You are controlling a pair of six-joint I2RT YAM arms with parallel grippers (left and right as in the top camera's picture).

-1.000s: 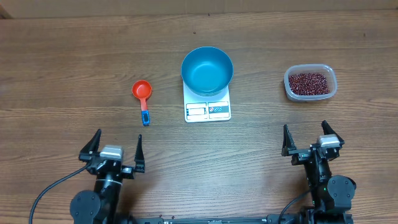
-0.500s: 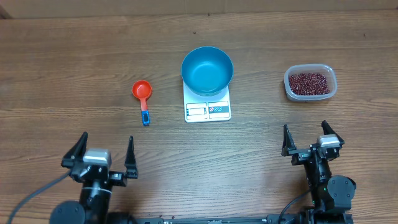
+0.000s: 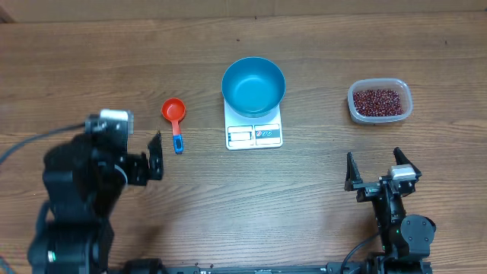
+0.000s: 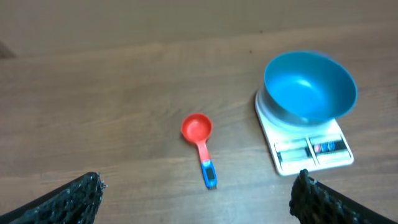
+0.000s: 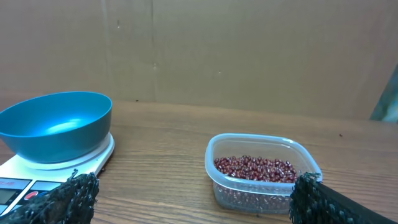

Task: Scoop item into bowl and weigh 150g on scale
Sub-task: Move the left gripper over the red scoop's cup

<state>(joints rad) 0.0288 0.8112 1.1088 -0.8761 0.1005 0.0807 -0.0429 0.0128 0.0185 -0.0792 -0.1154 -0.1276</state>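
Note:
The blue bowl (image 3: 253, 85) (image 4: 310, 84) (image 5: 56, 124) stands empty on the white scale (image 3: 254, 135) (image 4: 314, 152) (image 5: 18, 183) at the table's middle. The item, dark red-brown beans (image 3: 378, 100) (image 5: 255, 168), fills a clear tub (image 3: 380, 116) at the right. An orange-red scoop (image 3: 174, 113) (image 4: 198, 129) with a blue handle tip lies left of the scale. My left gripper (image 3: 118, 156) (image 4: 198, 193) is open and empty, raised above the table just short of the scoop's handle. My right gripper (image 3: 374, 169) (image 5: 194, 186) is open and empty, low in front of the tub.
A brown cardboard wall (image 5: 249, 50) backs the wooden table (image 3: 304, 190). The left arm's bulk (image 3: 76, 190) covers the table's near left part. A cable (image 3: 23, 144) trails off to the left.
My left arm has lifted and swung forward and left towards the scoop, jaws still wide. The right arm, bowl, scale, scoop and tub have stayed put.

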